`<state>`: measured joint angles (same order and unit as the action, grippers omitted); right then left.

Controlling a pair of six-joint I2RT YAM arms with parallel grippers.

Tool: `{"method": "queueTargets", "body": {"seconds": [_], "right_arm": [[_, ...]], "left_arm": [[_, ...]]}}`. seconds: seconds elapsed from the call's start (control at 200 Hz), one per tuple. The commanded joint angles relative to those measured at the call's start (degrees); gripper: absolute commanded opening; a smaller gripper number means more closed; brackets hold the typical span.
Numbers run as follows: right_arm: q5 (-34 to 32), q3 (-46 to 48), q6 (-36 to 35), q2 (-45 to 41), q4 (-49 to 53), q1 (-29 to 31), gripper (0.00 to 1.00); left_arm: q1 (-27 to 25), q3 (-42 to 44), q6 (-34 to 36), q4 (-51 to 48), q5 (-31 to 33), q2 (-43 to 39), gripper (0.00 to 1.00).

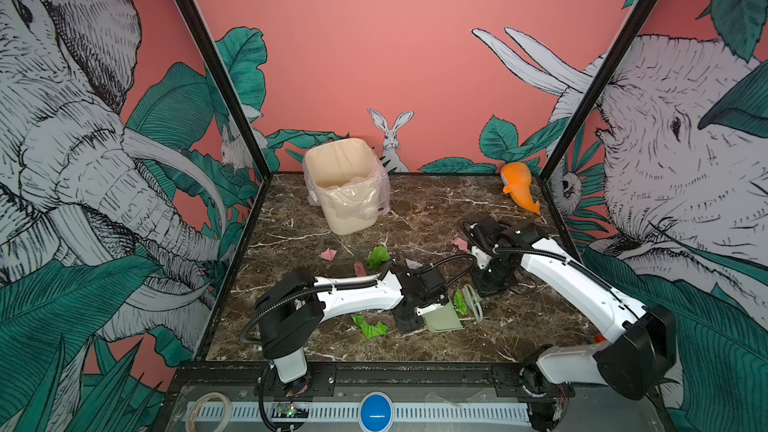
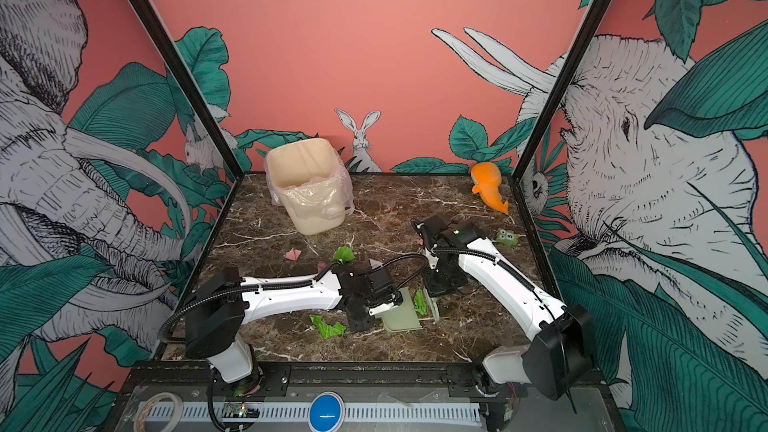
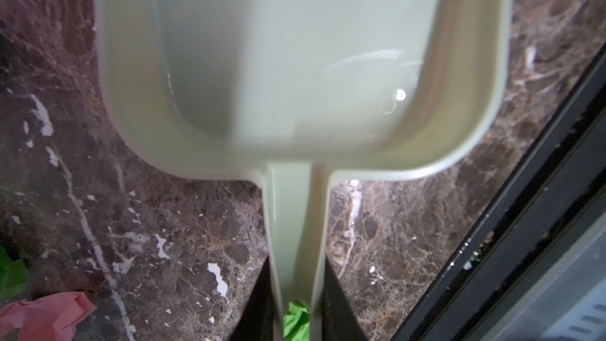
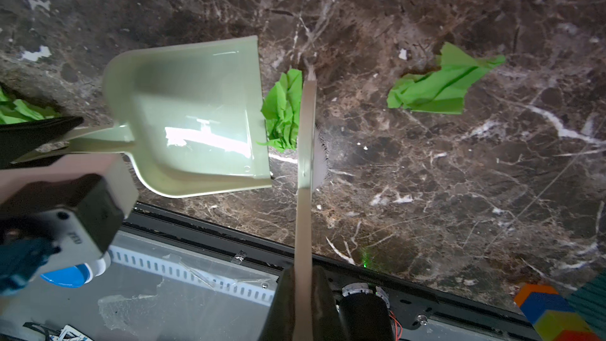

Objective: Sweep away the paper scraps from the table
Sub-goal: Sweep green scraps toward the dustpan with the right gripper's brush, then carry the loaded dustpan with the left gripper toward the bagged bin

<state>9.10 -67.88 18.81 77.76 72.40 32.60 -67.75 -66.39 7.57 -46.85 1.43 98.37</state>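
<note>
My left gripper [image 3: 296,277] [image 1: 409,317] is shut on the handle of a pale green dustpan [image 3: 295,60] [image 1: 442,320] lying on the table [image 1: 457,201]. My right gripper [image 4: 303,290] [image 1: 492,284] is shut on a pale brush [image 4: 306,132] [image 1: 473,303] standing at the pan's mouth. A green paper scrap [image 4: 283,111] [image 2: 420,302] sits between brush and pan. Other paper scraps lie around: green [image 4: 439,83] [image 1: 370,327] [image 1: 378,257], pink [image 1: 328,254] [image 1: 460,243] [image 3: 42,316].
A cream bin [image 1: 347,184] with a plastic liner stands at the back left. An orange toy [image 1: 519,189] lies at the back right, and a small green block [image 2: 507,238] sits near the right edge. The black front rail [image 1: 395,367] runs close to the pan.
</note>
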Motion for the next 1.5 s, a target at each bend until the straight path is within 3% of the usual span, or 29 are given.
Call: {"method": "queueTargets", "body": {"seconds": [0.0,0.24,0.46,0.9,1.086,1.496], "right_arm": [[4.54,-1.59,1.86,0.38,-2.09,2.28,0.0],[9.6,-2.9,4.8,-0.89,-4.58,5.52,0.0],[5.68,-3.35,5.36,-3.81,-1.78,4.81,0.0],[8.04,-6.87,3.15,-10.71,3.7,-3.86,0.0],[7.86,-12.38,0.28,-11.98,7.69,-8.98,0.0],[10.39,-12.97,-3.27,-13.88,8.63,-18.21,0.0]], "left_arm": [[-0.24,-0.68,0.2,-1.05,0.5,-0.63,0.1],[-0.28,-0.71,0.17,-0.87,0.75,-0.5,0.1],[-0.28,0.06,-0.58,-0.04,1.7,-1.9,0.1],[-0.28,5.61,-4.43,7.74,5.54,-9.0,0.11],[-0.28,7.24,-5.51,9.35,7.53,-11.96,0.11],[1.27,7.59,-10.47,7.52,9.74,-20.36,0.14]]}}
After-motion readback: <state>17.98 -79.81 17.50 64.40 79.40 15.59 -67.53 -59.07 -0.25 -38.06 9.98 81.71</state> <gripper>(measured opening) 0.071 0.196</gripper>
